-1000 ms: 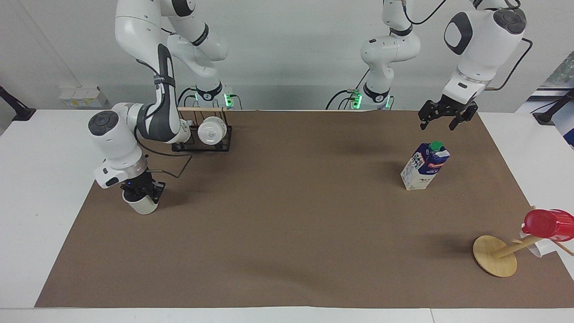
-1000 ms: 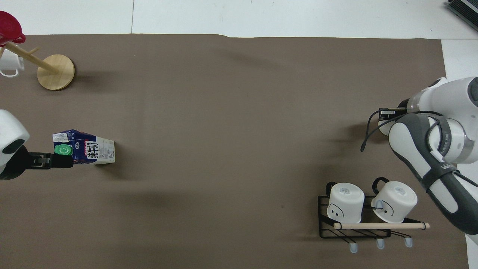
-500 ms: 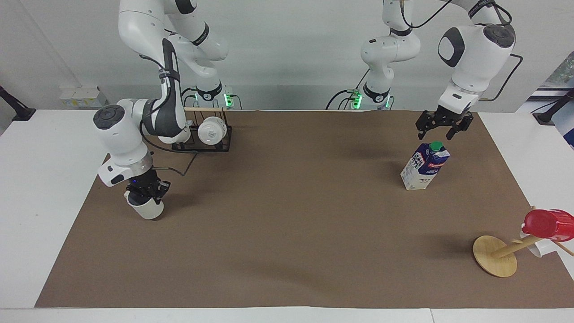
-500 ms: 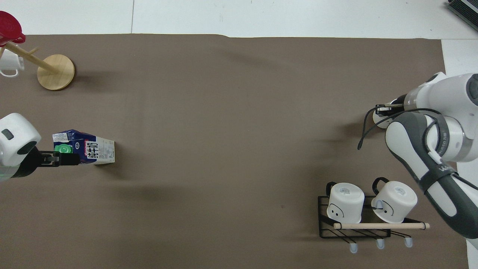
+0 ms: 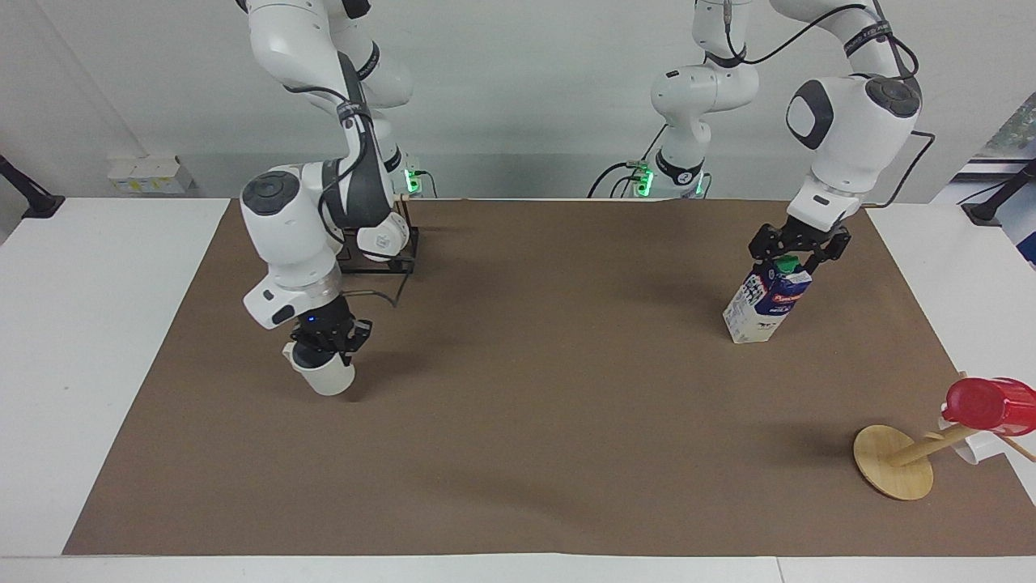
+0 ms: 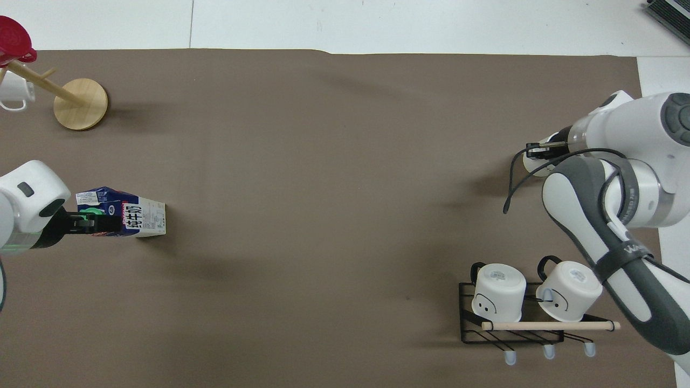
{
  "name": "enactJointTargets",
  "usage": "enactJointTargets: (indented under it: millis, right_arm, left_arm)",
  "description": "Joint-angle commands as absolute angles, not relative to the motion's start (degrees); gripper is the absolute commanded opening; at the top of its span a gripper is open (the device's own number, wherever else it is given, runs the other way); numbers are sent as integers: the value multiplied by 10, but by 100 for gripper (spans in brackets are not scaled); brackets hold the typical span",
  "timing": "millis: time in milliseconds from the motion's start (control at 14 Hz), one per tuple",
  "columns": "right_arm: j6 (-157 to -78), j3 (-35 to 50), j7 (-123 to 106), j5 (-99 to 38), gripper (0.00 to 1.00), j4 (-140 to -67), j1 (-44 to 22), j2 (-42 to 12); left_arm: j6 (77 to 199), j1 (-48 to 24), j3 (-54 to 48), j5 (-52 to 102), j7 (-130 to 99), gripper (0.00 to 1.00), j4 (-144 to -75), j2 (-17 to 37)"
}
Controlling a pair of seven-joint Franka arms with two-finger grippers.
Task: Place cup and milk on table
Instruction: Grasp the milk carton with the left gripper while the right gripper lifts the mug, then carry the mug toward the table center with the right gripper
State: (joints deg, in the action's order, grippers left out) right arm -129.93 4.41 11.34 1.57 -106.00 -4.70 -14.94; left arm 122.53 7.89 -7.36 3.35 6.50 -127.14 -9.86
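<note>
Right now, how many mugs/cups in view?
5. White cup in the right gripper; two white mugs on the black rack; red cup and a partly hidden white mug on the wooden stand.

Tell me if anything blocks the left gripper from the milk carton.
Nothing visible does. The left gripper is directly over the milk, its fingers at the green cap, with only bare brown paper around the carton.
</note>
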Motion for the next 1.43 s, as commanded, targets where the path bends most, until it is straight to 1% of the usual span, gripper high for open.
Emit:
enactJointTargets:
  millis: [0, 214, 286, 357, 500, 643, 786, 929, 1071, 1286, 1357]
  right_arm:
    - [-1292, 45, 188, 21, 0, -1055, -98, -150]
    - [-1298, 45, 275, 35, 0, -1052, -164, -157]
    - [-1298, 45, 302, 47, 0, -1042, -189, -168]
    - [-1298, 45, 335, 60, 0, -1028, -205, -181]
    - [-1295, 46, 392, 68, 0, -1008, -239, -202]
    - [-1298, 46, 414, 65, 0, -1007, -270, -211]
    - [-1299, 46, 445, 68, 0, -998, -293, -224]
    - [-1299, 46, 448, 67, 0, -998, -301, -225]
    - [-1298, 46, 457, 67, 0, -994, -313, -225]
    - [-1304, 46, 474, 69, 0, -996, -321, -232]
    - [-1305, 46, 473, 69, 11, -999, -320, -232]
  left_arm:
    - [1240, 83, -75, 24, 72, 100, -1277, -96]
    - [1241, 84, -74, 24, 72, 100, -1277, -96]
    - [1241, 84, -74, 24, 72, 100, -1277, -96]
    - [1241, 84, -74, 24, 72, 96, -1277, -96]
    - [1241, 84, -75, 24, 72, 84, -1277, -96]
    - [1241, 84, -74, 24, 72, 68, -1277, -96]
    - [1241, 84, -74, 24, 71, 58, -1277, -96]
    - [1240, 84, -74, 24, 71, 56, -1277, -96]
    - [1239, 84, -75, 24, 69, 52, -1274, -96]
    - [1235, 84, -75, 24, 56, 51, -1267, -90]
    - [1233, 84, -74, 24, 52, 51, -1264, -90]
